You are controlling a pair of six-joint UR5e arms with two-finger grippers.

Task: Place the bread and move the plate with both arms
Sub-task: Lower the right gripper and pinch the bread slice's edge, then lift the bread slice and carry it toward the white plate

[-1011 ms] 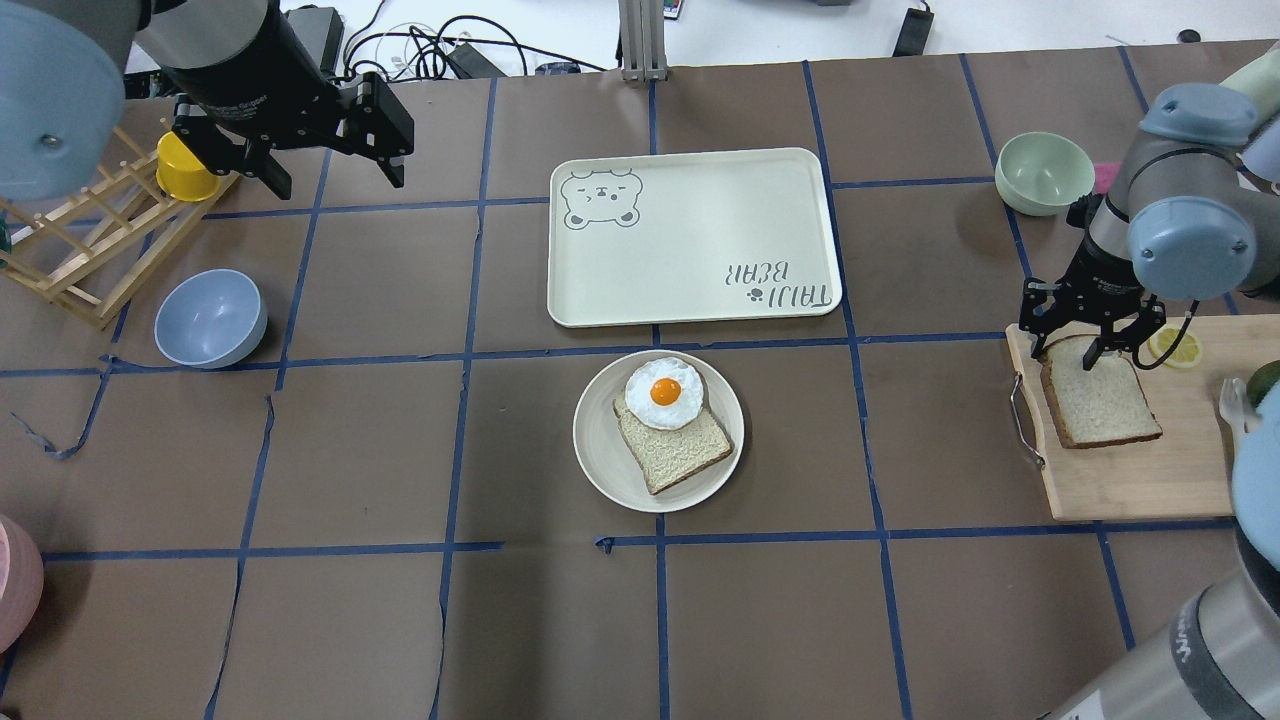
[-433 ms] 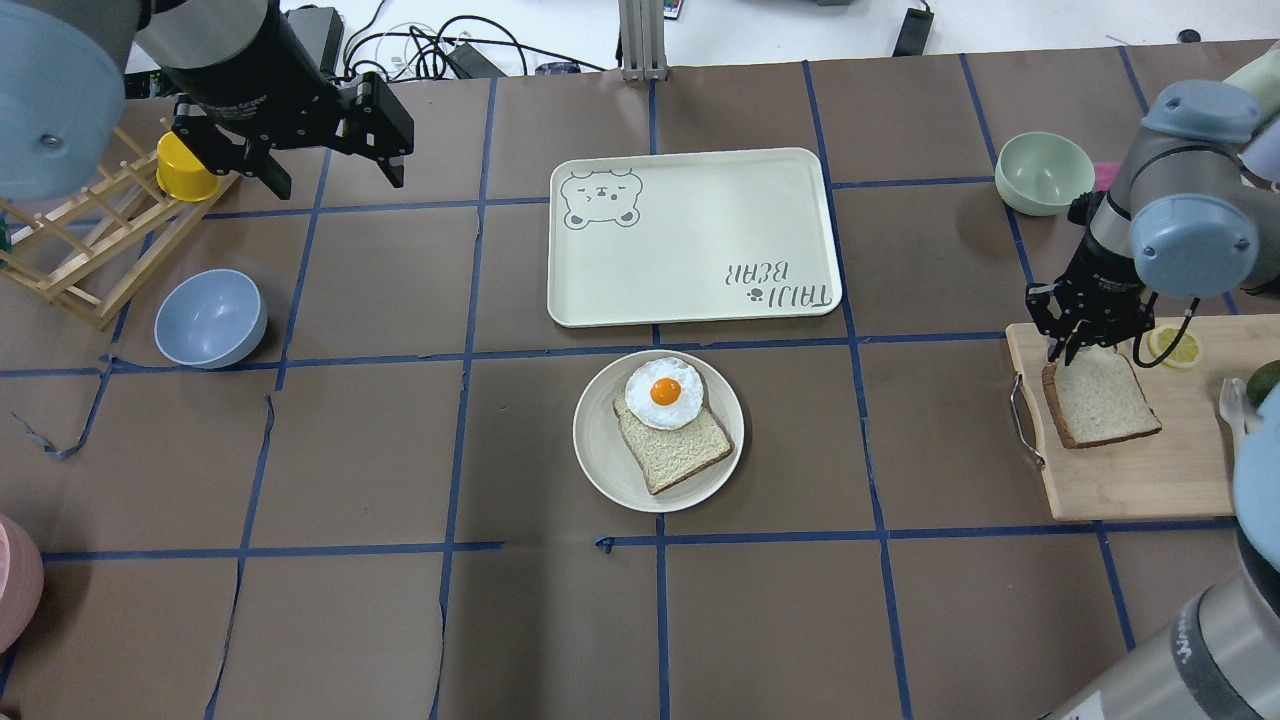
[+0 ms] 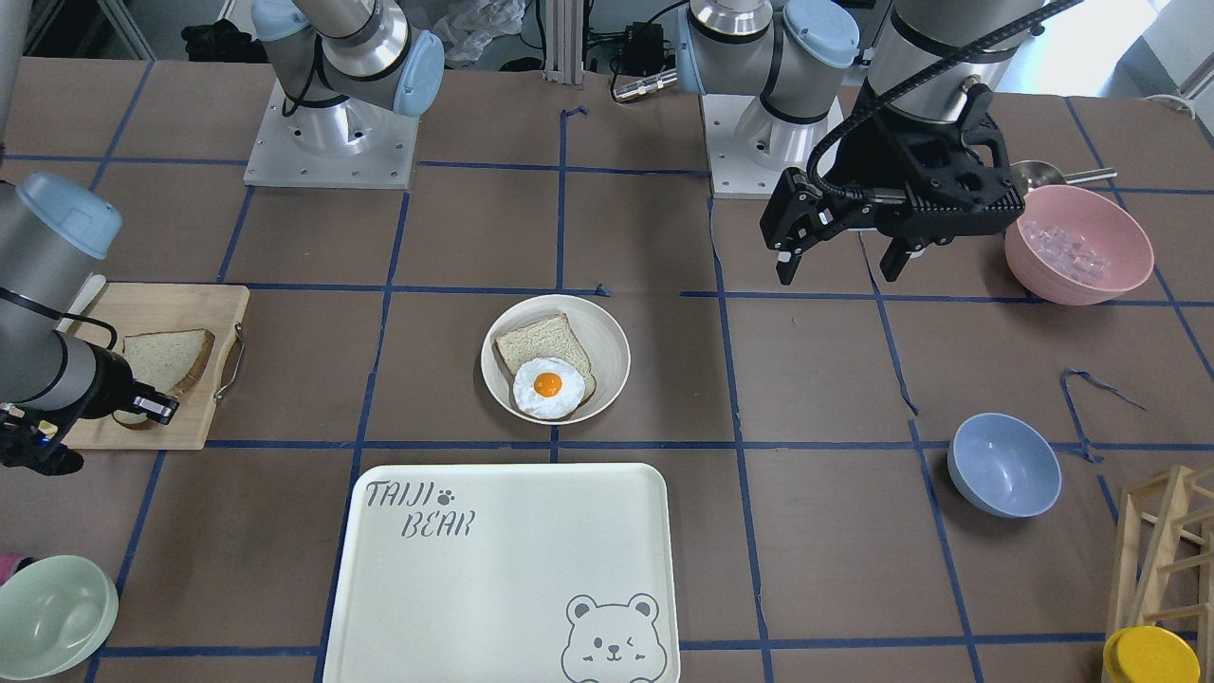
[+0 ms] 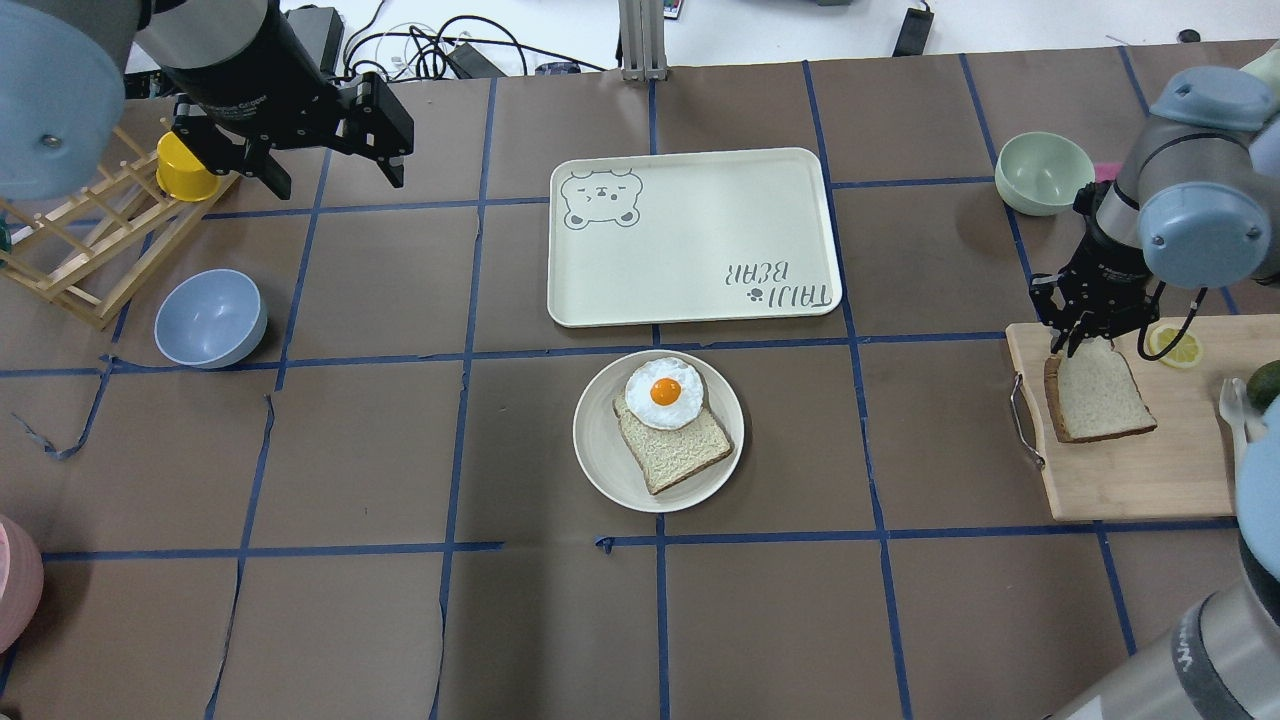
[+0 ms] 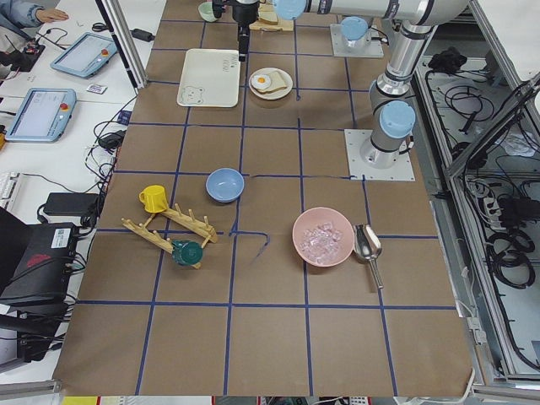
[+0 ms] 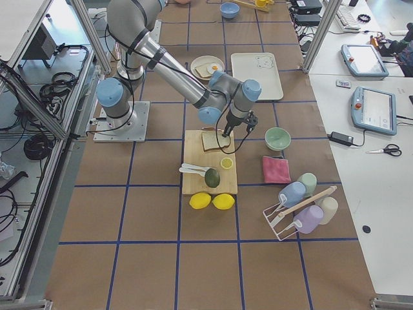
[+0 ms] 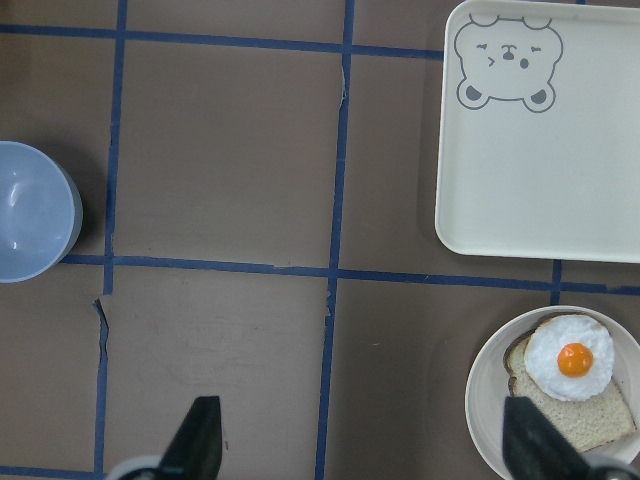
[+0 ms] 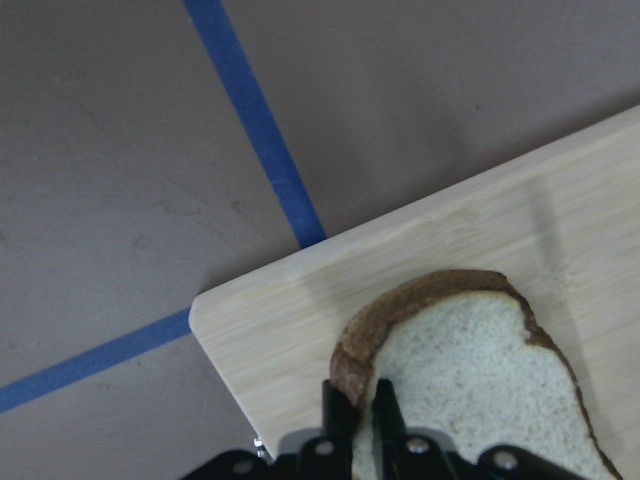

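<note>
The bread (image 4: 1100,395) is on the wooden cutting board (image 4: 1130,480) at the right, also seen in the front view (image 3: 161,360). My right gripper (image 4: 1085,342) is shut on the rounded top crust of the bread (image 8: 470,370), whose held edge is tilted up off the board. The cream-white plate (image 4: 600,460) sits at table centre with a smaller slice and a fried egg (image 4: 664,392) on it. My left gripper (image 4: 337,185) is open and empty, high over the far left, well away from the plate (image 7: 485,400).
The bear-print tray (image 4: 700,240) lies just behind the plate. A green bowl (image 4: 1045,172) stands behind the board, with a lemon slice (image 4: 1175,345) on the board. A blue bowl (image 4: 210,318), wooden rack and yellow cup (image 4: 185,170) are at the left. A pink bowl (image 3: 1076,245) stands near the left arm.
My right gripper went from open astride the bread's top edge to shut on it, then rose slightly, tilting the slice up. The left arm has not moved.
</note>
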